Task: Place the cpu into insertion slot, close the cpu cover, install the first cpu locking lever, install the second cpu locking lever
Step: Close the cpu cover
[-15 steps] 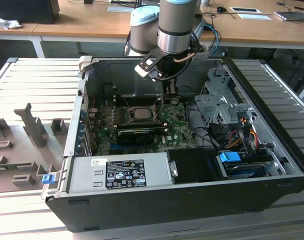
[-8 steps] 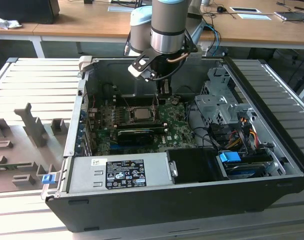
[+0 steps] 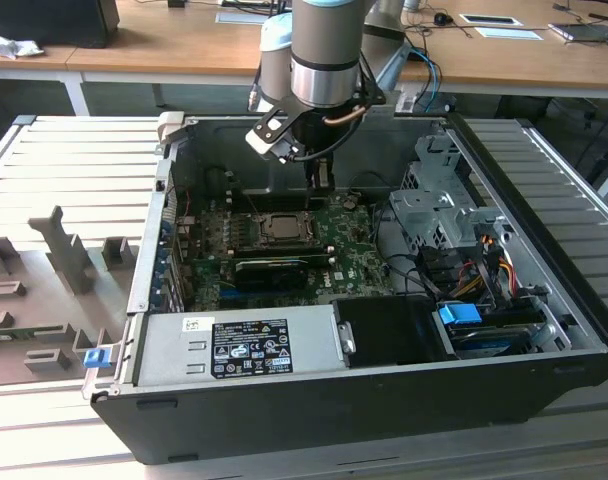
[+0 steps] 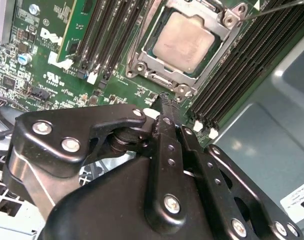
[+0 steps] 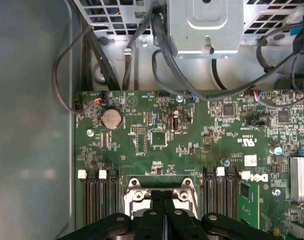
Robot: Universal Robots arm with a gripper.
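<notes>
Arm: one silver-grey arm (image 3: 329,40) comes in from the top of the exterior view, its last segment pointing straight down.
Wrist: upright (image 3: 326,95), with a pale bracket (image 3: 269,135) sticking out toward the exterior view's left.
Tool: black (image 3: 320,172), hanging below the wrist and aimed downward.
Fingers: in the second wrist view the two slim black fingers (image 4: 168,145) lie pressed together, tips meeting, nothing between them.
Links: the outer black links (image 4: 57,142) splay to either side of the fingers.

Wooden desks (image 3: 134,45) line the back, papers (image 3: 499,25) on top. Ribbed grey table (image 3: 74,160) in front, grey jigs (image 3: 69,250) at the exterior view's left.
</notes>
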